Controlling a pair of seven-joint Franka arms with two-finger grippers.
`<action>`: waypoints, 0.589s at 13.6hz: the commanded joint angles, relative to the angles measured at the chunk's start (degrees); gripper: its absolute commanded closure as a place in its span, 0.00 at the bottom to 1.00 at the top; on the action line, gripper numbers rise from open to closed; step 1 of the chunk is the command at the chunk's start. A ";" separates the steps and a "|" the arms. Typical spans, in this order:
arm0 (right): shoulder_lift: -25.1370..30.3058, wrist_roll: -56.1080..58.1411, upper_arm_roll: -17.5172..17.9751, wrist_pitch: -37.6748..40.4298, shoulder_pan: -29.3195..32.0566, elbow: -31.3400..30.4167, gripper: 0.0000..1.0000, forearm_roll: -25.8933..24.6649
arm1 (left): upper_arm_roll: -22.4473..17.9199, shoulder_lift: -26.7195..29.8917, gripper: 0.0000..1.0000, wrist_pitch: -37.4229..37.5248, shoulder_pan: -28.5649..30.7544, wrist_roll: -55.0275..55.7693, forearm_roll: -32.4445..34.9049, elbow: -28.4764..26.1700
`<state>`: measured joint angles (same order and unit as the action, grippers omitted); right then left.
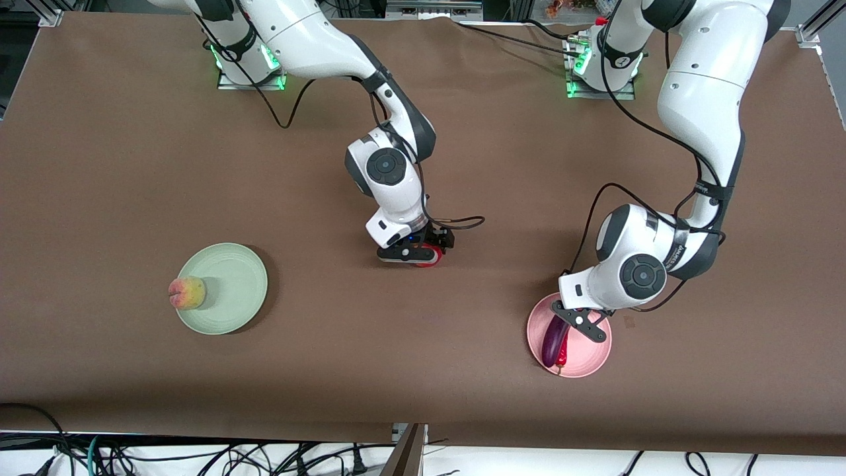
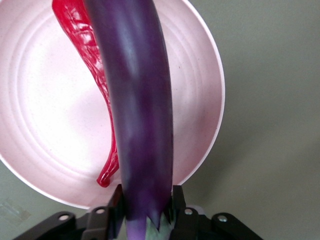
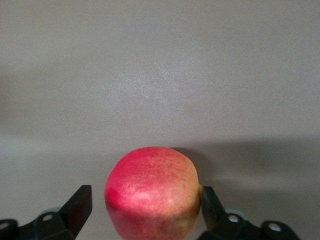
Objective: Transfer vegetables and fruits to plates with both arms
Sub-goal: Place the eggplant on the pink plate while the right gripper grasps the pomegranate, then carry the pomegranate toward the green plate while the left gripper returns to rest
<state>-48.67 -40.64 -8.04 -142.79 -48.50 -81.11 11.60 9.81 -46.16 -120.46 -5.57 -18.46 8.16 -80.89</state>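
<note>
Eggplant first: my long, glossy purple eggplant (image 2: 142,115) is pinched at its stem end between the fingers of my left gripper (image 1: 574,320), its body lying across the round pale pink plate (image 1: 595,360) toward the left arm's end of the table. Beside it, touching along its length, lies the curved shiny red chili pepper (image 2: 90,65) on the same plate. I judge this to be the setting-down step. To do it well I should lower until the eggplant's far end rests on the plate, then part my fingers slowly so it does not roll onto the chili or over the rim, and lift straight up.

My left arm reaches down from its base in a folded elbow, wrist tilted low over the pink plate's edge.

My right gripper (image 1: 415,254) is low over bare brown table near the middle, wrist pointing down. Its fingers (image 3: 80,205) straddle the round red fruit (image 3: 152,192); one pad appears to touch it, the other stands slightly apart, so I judge this grip not yet closed. I should center it before squeezing.

Well apart, toward the right arm's end, the orange-pink peach (image 1: 187,293) sits on the rim of the round pale green plate (image 1: 238,287).
</note>
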 commanded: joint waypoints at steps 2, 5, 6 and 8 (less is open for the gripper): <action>-0.64 -0.49 -0.58 -1.52 -0.63 0.16 0.73 -3.34 | 0.39 -0.07 0.00 0.93 0.82 -1.75 -1.30 1.70; -0.38 0.56 -1.01 -1.44 -0.28 0.25 0.86 -3.43 | 0.65 1.94 0.00 2.06 1.96 -1.23 -1.48 1.88; -0.11 0.74 -1.10 -1.26 -0.10 0.33 0.88 -3.43 | 0.57 4.65 0.00 4.77 2.31 -0.61 -1.48 1.88; 1.37 2.49 -2.94 -0.13 0.86 0.33 0.88 -3.43 | 0.30 10.45 0.00 10.56 3.10 1.05 -1.48 1.96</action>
<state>-48.63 -39.99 -9.55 -143.59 -48.50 -81.03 8.78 9.85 -42.98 -115.79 -3.66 -18.18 7.91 -77.65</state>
